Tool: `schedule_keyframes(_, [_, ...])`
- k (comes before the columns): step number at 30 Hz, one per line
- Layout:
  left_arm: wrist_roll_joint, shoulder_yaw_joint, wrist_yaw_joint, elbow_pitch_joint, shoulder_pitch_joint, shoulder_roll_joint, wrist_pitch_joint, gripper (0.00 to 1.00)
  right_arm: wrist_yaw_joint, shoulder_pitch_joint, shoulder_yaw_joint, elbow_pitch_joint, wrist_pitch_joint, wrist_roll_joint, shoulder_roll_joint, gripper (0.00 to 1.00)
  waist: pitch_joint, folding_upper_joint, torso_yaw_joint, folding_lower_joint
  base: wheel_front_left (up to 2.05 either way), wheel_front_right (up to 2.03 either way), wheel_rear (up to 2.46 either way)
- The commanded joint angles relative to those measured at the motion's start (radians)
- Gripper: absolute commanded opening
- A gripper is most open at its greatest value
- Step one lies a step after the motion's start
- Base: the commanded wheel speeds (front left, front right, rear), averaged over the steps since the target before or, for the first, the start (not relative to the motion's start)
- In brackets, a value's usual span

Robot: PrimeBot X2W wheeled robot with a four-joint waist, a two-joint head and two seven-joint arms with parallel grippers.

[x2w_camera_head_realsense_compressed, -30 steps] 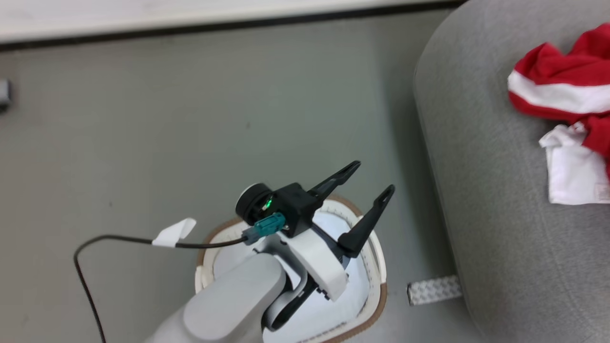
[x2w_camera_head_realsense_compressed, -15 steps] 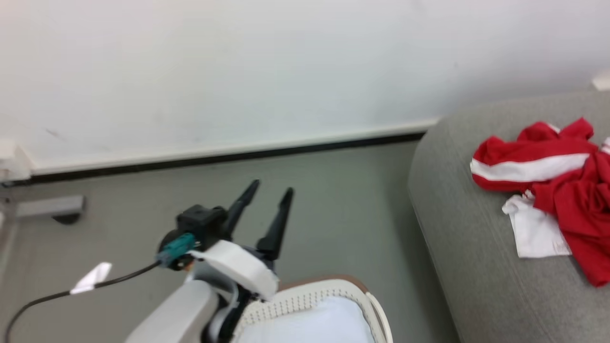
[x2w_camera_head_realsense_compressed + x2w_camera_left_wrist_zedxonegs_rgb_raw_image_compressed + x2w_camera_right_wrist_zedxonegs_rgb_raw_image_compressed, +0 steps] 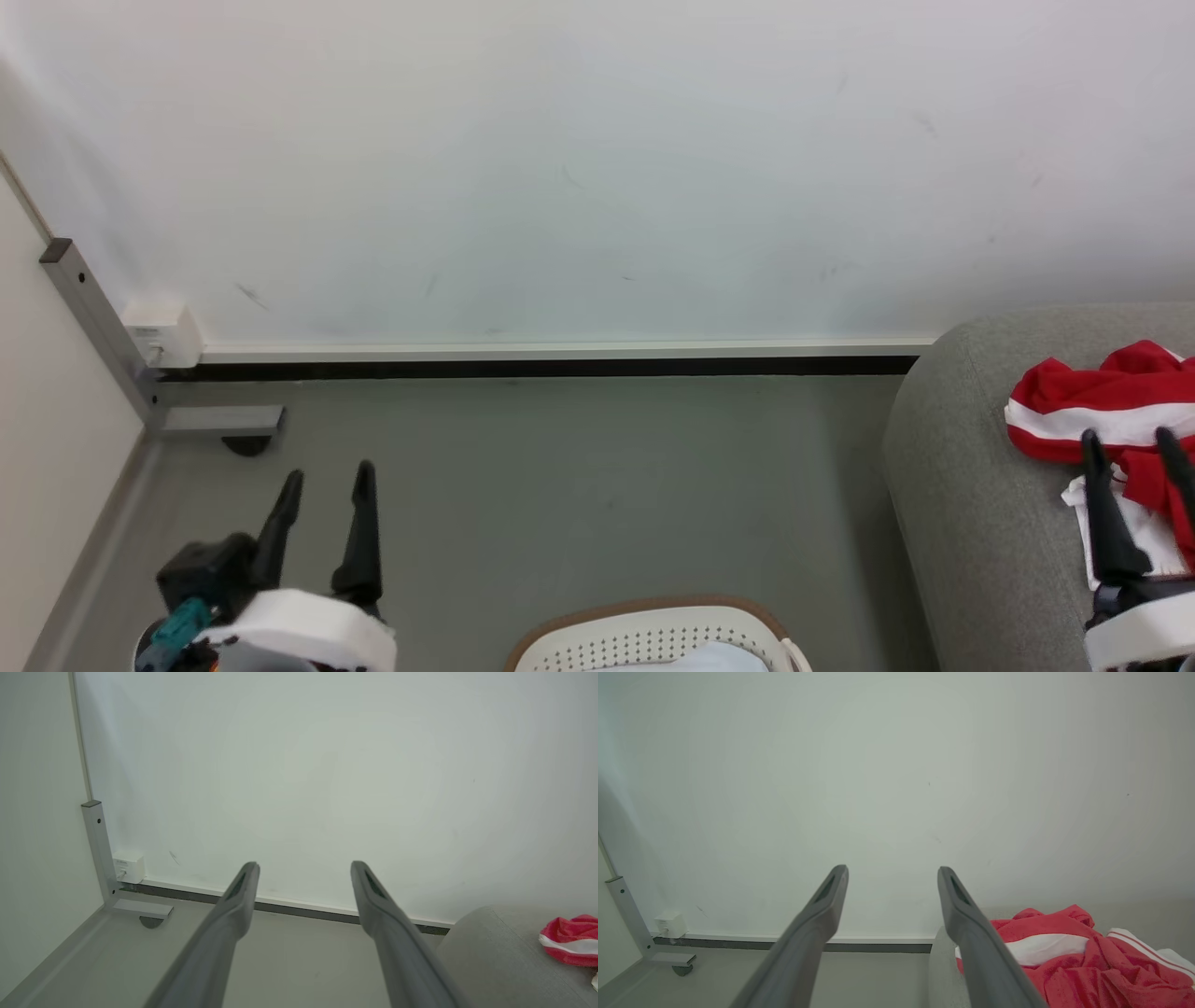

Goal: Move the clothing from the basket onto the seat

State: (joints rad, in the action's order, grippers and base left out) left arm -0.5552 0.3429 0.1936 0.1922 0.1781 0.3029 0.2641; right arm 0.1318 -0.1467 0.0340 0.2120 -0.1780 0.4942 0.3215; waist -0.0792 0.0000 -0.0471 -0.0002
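Both grippers are parted and empty, fingers pointing toward the wall (image 3: 597, 168). The left gripper (image 3: 327, 473) hangs low at the left over the floor (image 3: 579, 485), and the right gripper (image 3: 1127, 436) low at the right, before the seat (image 3: 971, 485). Between them stands the basket (image 3: 644, 630), rim showing. The clothing (image 3: 1102, 401) lies crumpled on the seat.

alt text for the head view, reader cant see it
Red and white clothing lies on the grey sofa at right, the open right gripper in front of it. The open left gripper hangs over the floor at lower left; the rim of the white basket shows at the bottom edge.
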Motion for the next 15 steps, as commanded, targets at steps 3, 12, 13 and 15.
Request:
schedule_keyframes(3, [0.050, -0.109, -0.043, -0.010, -0.097, -0.058, 0.000, 1.00, -0.002, 0.068, 0.024, 0.007, -0.065, -0.051, -0.059, 1.00, -0.005, 0.0000, 0.009, 0.0002, 0.00, 0.00, 0.00])
schedule_keyframes(12, [0.211, -0.264, -0.197, 0.043, -0.196, -0.173, 0.000, 1.00, -0.002, 0.142, 0.103, -0.003, -0.087, -0.175, -0.188, 1.00, 0.002, 0.0000, 0.005, 0.0002, 0.00, 0.00, 0.00])
schedule_keyframes(13, [0.226, -0.274, -0.210, 0.049, -0.204, -0.183, 0.000, 1.00, -0.002, 0.146, 0.102, -0.010, -0.087, -0.181, -0.200, 1.00, 0.003, 0.0000, 0.005, 0.0002, 0.00, 0.00, 0.00])
schedule_keyframes(15, [0.253, -0.297, -0.233, 0.054, -0.210, -0.198, 0.000, 1.00, -0.002, 0.158, 0.104, -0.022, -0.087, -0.192, -0.220, 1.00, 0.004, 0.0000, 0.006, 0.0002, 0.00, 0.00, 0.00])
